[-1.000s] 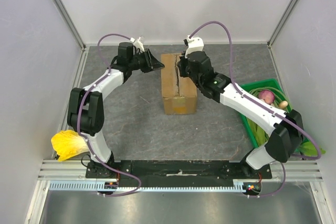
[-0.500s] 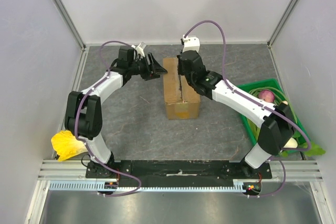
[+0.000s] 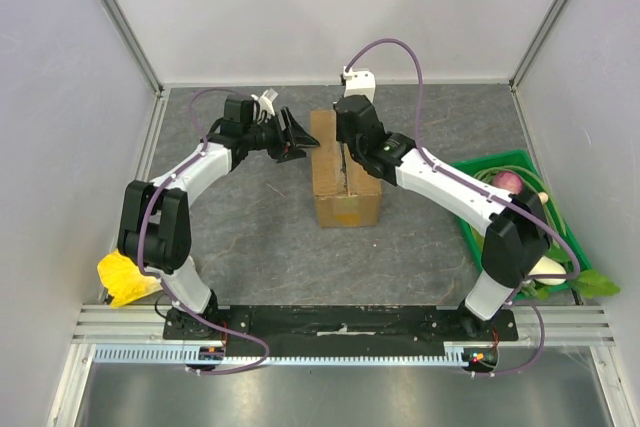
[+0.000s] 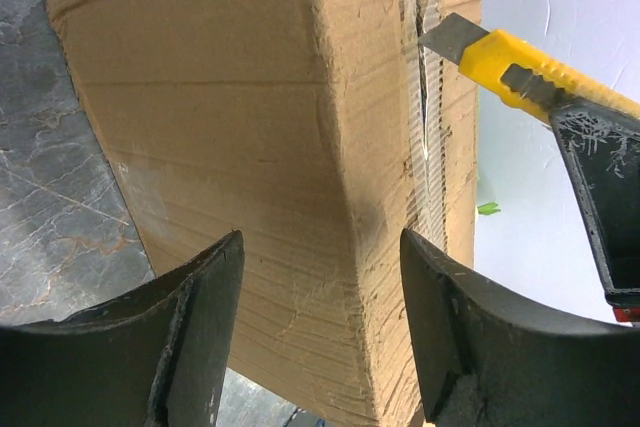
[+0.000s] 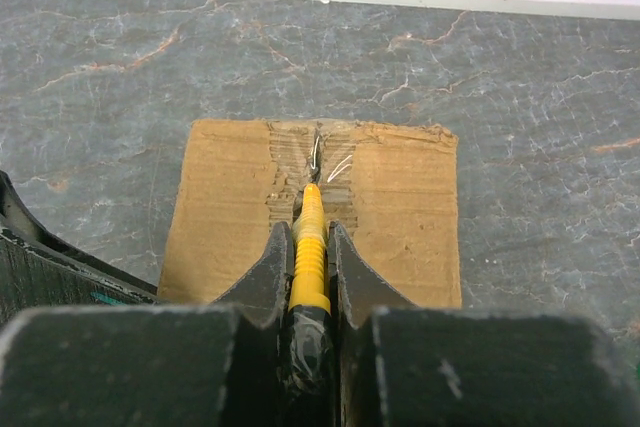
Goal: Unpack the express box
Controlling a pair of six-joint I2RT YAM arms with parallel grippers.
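A green crate [image 3: 490, 160] holding vegetables and an onion [image 3: 508, 183] sat on the table's [image 3: 260, 247] right; a yellow lump [image 3: 126, 275] lay left.

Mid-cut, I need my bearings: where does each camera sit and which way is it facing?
Top external: above and behind the bases, facing down on the table; both arms show, meeting at the express box.
Left wrist: on the left arm, facing the box's side wall, framed by the open left gripper.
Right wrist: on the right arm, facing down at the box top past the right gripper, shut on the utility knife.
Shared: both wrist views show the blade at the seam.
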